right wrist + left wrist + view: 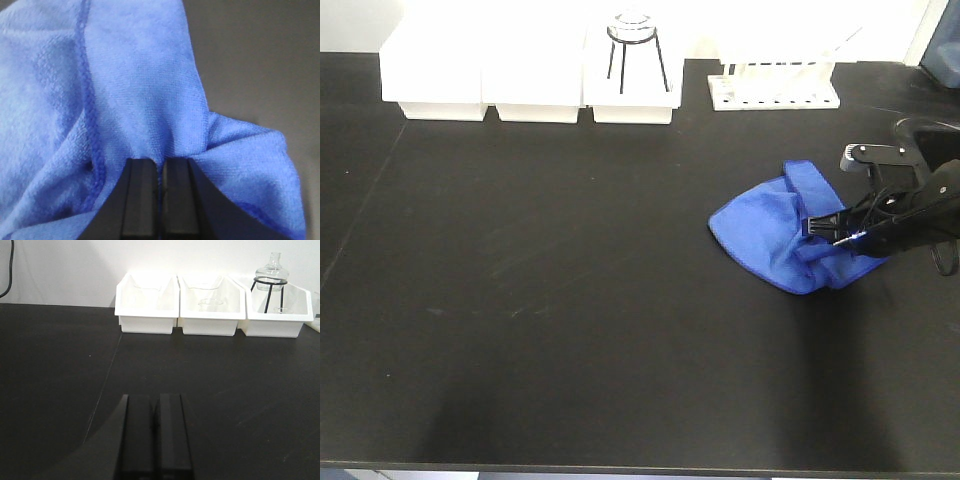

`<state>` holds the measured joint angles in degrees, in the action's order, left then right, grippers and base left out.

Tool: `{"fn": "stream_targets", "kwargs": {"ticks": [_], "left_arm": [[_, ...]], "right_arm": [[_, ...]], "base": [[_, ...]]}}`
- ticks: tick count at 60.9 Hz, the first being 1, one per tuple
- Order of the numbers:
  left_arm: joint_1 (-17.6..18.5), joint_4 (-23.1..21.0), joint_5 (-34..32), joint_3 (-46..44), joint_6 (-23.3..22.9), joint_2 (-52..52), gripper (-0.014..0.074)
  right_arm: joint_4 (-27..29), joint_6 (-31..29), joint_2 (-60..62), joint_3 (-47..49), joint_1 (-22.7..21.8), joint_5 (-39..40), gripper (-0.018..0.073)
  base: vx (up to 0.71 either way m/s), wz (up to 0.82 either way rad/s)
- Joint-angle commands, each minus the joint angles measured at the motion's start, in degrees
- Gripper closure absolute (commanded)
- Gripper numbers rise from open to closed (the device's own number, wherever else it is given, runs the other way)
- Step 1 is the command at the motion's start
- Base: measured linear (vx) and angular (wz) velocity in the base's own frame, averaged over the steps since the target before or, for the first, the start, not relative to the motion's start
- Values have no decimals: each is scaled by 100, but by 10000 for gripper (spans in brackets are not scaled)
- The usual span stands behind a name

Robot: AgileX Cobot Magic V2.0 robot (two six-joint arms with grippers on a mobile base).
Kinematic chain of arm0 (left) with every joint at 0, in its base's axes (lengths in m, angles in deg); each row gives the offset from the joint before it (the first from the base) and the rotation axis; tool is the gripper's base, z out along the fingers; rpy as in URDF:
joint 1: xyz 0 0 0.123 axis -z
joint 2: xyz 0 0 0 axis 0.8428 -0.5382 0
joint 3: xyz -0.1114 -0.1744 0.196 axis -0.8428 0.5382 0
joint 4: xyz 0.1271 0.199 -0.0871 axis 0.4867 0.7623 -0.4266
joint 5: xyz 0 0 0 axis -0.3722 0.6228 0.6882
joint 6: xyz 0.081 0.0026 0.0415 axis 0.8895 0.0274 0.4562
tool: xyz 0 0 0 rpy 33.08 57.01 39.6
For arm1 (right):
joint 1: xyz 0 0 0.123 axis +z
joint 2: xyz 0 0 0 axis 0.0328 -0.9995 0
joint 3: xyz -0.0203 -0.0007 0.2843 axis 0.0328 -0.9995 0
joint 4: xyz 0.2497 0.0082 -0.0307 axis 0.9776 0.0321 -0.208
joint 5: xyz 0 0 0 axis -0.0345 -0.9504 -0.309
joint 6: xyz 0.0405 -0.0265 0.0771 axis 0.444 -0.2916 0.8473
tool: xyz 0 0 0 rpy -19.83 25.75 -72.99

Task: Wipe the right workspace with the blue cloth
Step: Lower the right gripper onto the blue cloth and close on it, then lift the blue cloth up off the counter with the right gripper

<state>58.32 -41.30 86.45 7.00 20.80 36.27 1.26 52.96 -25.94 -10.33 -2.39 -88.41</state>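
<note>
The right gripper (pixel 160 170) pinches a fold of the blue cloth (pixel 125 85) between its closed fingers. The cloth lies bunched on the right side of a black countertop (pixel 550 300). The left gripper (pixel 155 400) hovers over bare counter, fingers pressed together on nothing. Against the far wall stand three white bins (pixel 210 307), a glass flask (pixel 271 272) on a wire stand at the rightmost, and a white rack (pixel 775 88).

Right hand (pixel 812 227) low, fingers pinched on blue cloth (pixel 760 235); left hand (pixel 155 401) level, fingers together
</note>
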Motion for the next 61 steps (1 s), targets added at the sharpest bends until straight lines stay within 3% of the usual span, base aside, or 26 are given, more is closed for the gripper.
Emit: {"fn": "stream_targets", "kwargs": {"ticks": [1, 31, 61], "left_arm": [[-27, 5, -432, 178, -49, 93, 602], [-27, 5, -432, 178, -49, 93, 602], [-27, 5, -432, 178, -49, 93, 602]], "right_arm": [[15, -159, 615, 60, 17, -61, 570], [9, -477, 3403, 30, 17, -285, 567], [-40, -477, 6547, -1595, 12, -286, 567]], "base": [[0, 0], [0, 0], [0, 0]]}}
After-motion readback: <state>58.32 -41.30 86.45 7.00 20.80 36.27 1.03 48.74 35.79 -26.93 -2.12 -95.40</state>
